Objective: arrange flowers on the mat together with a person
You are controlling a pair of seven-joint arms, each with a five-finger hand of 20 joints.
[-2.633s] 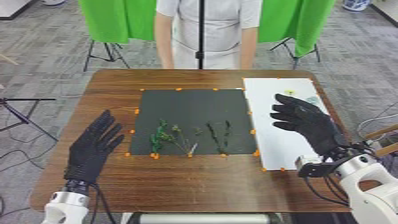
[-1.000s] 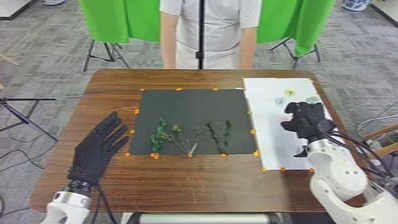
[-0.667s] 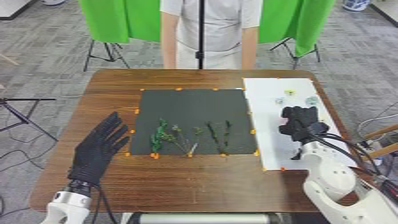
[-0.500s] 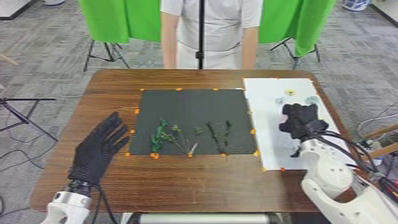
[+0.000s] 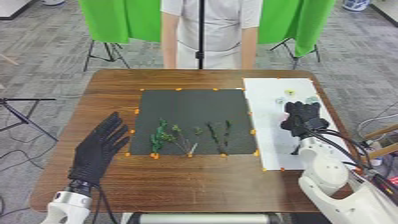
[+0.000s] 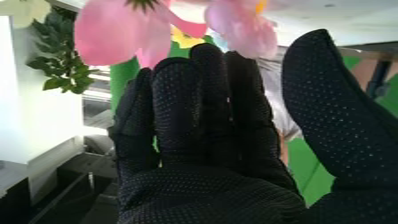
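Right hand (image 5: 306,119), turned since the earliest head view, over the white sheet (image 5: 276,154); fingers straight, grasping nothing, near 2 pink flowers (image 6: 105,37). Left hand (image 5: 92,152): fingers extended, empty. Green stems (image 5: 157,138) unchanged on the dark mat (image 5: 191,105); picking a bloom presumably follows.
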